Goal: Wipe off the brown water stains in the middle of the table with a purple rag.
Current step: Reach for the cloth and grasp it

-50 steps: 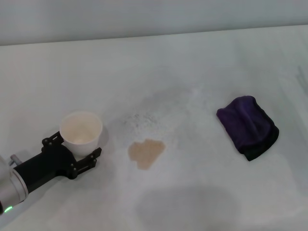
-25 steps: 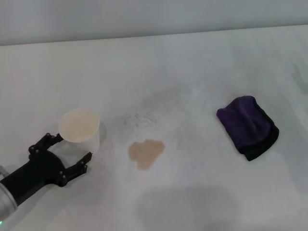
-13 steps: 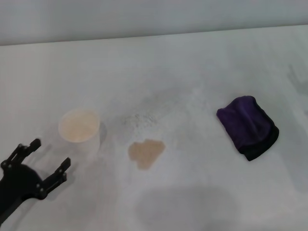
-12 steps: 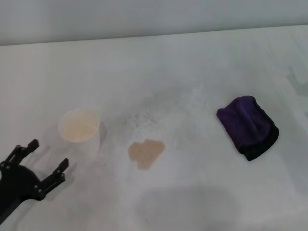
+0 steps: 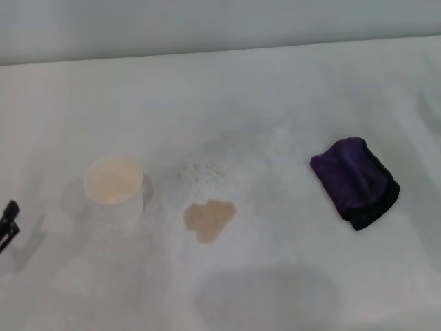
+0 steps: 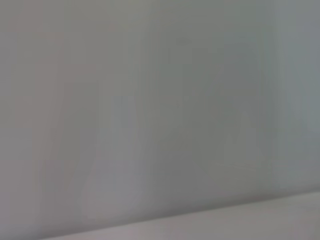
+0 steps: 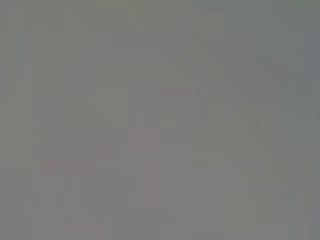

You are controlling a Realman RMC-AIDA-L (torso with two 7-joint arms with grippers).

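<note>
From the head view, the broad white matte table (image 5: 275, 83) fills the scene, and near its middle lies the small irregular tan-brown water stain (image 5: 209, 219), flat and spread out just below a patch of faint grey speckles (image 5: 201, 172). To the left of the stain, apart from it, a small white paper cup (image 5: 114, 189) stands upright with its mouth open to the camera. Well off to the right, the dark purple soft rag with a black edge (image 5: 355, 181) sits bunched and rounded on the table, touching nothing else. Only a black tip of the left pincer (image 5: 8, 219) pokes in at the left border, clear of the cup; whether it is apart or together cannot be told. The left wrist view offers a plain grey wall above a pale strip of surface. The right wrist view is a blank grey field, with the right pincer nowhere to be seen.
</note>
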